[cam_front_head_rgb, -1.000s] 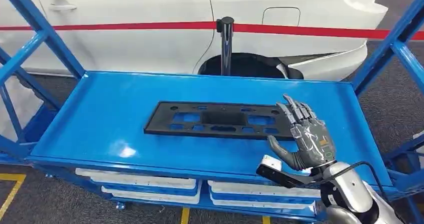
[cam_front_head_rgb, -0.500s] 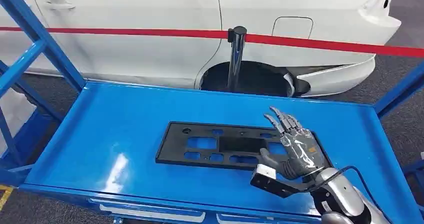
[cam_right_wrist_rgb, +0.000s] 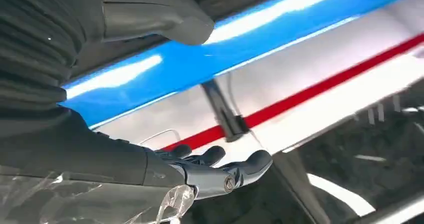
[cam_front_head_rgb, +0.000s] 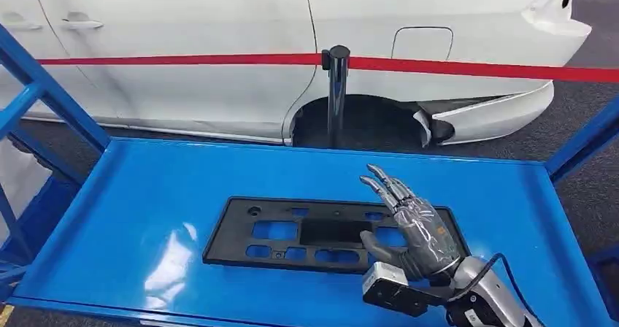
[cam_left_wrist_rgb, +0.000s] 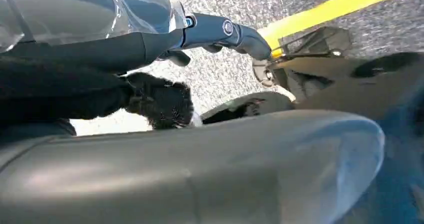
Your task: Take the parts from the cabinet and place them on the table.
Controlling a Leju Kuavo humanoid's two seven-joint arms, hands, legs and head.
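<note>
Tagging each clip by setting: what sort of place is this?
Probably a car plant or workshop floor: a white car behind a red barrier belt, a blue steel rack holding a black panel, grey floor.

The robot's right hand (cam_right_wrist_rgb: 100, 149) reaches out with fingers (cam_right_wrist_rgb: 235, 171) extended and slightly spread, its thick grey thumb (cam_right_wrist_rgb: 155, 16) apart from them, holding nothing. Beyond the fingers runs the blue shelf edge (cam_right_wrist_rgb: 200, 59), then a dark stanchion post (cam_right_wrist_rgb: 222, 111) carrying a red belt (cam_right_wrist_rgb: 320, 91) before a white car (cam_right_wrist_rgb: 280, 79).
</note>
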